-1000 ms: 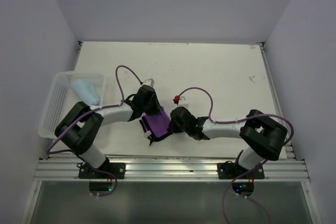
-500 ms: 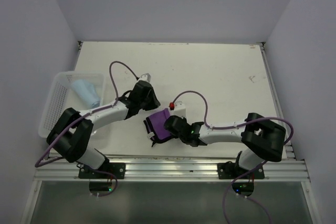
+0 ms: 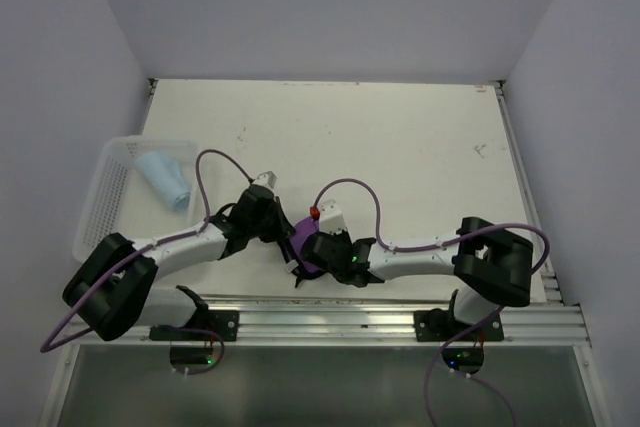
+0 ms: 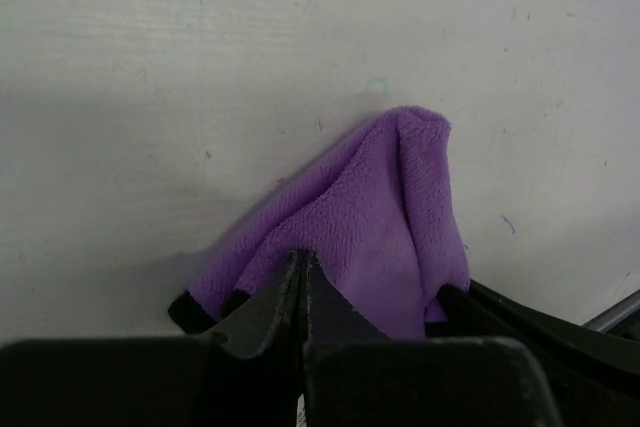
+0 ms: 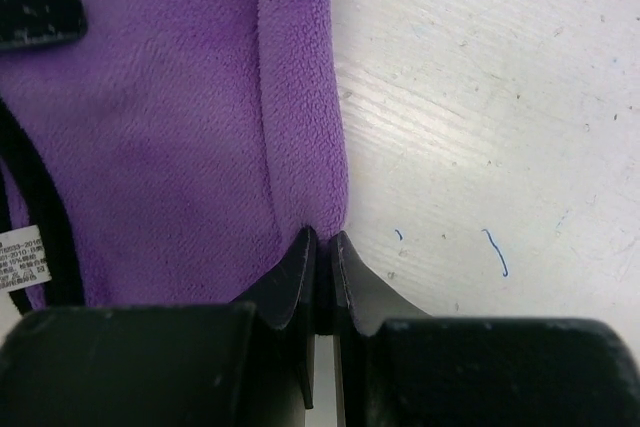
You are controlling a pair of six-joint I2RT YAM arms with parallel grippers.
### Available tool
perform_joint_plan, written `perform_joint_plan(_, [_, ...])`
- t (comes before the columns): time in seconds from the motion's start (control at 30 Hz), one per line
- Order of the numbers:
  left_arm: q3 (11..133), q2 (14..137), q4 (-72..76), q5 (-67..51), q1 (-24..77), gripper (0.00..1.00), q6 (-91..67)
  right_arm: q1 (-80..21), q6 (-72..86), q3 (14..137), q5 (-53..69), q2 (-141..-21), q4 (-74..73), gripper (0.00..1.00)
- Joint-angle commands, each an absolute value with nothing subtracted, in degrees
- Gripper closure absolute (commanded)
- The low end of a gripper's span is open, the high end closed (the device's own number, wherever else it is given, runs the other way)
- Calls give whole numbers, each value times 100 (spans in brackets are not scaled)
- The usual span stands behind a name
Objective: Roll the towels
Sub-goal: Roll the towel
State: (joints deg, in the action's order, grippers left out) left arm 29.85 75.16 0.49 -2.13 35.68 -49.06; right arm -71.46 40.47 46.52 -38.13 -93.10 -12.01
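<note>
left gripper (image 4: 303, 259), right gripper (image 5: 323, 239) crowd purple towel (image 4: 385, 212); blue towel (image 3: 164, 179) in basket (image 3: 94, 205)

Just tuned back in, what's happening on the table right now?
Both arms are working the purple towel near the front edge of the table. The left pincer and right pincer are each shut on a fold of it; it is bunched, not yet rolled. The light blue towel lies rolled in the white basket.

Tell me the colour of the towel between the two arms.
Purple, edged in black. The towel shows best in the right wrist view.
</note>
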Motion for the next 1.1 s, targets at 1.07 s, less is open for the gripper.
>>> perform_joint_plan(1.07, [3015, 8332, 624, 378, 3762, 100, -4817, -8138, 3410, 6538, -5607, -10985, -3734, 100])
